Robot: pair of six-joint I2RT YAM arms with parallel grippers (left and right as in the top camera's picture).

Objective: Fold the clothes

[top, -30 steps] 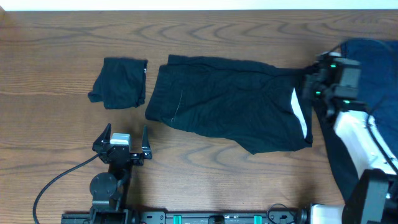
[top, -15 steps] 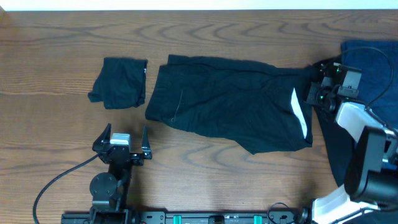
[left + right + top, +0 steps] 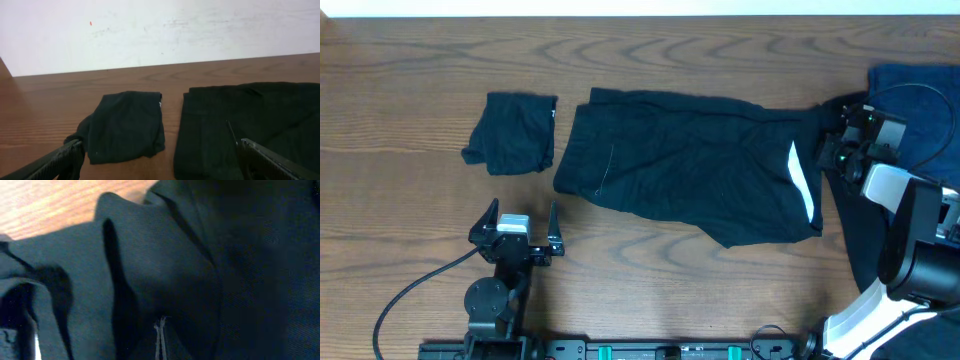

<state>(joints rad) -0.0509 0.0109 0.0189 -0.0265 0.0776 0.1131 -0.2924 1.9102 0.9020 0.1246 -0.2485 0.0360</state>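
Observation:
The large black garment lies spread flat mid-table, its pale inner edge showing at the right end. A small folded black piece sits to its left. My right gripper is at the big garment's right edge, low over the dark cloth. Its fingers are pressed together, and I see no fold between them. My left gripper rests near the front edge, open and empty. In the left wrist view the folded piece and the big garment lie beyond the left gripper.
A navy-blue cloth is heaped at the far right, under and behind the right arm. The wooden table runs back to a white wall. A black cable loops at the front left.
The right arm has swung and its wrist has shifted slightly down and right, staying at the garment's right edge. The garments and the left arm have not moved.

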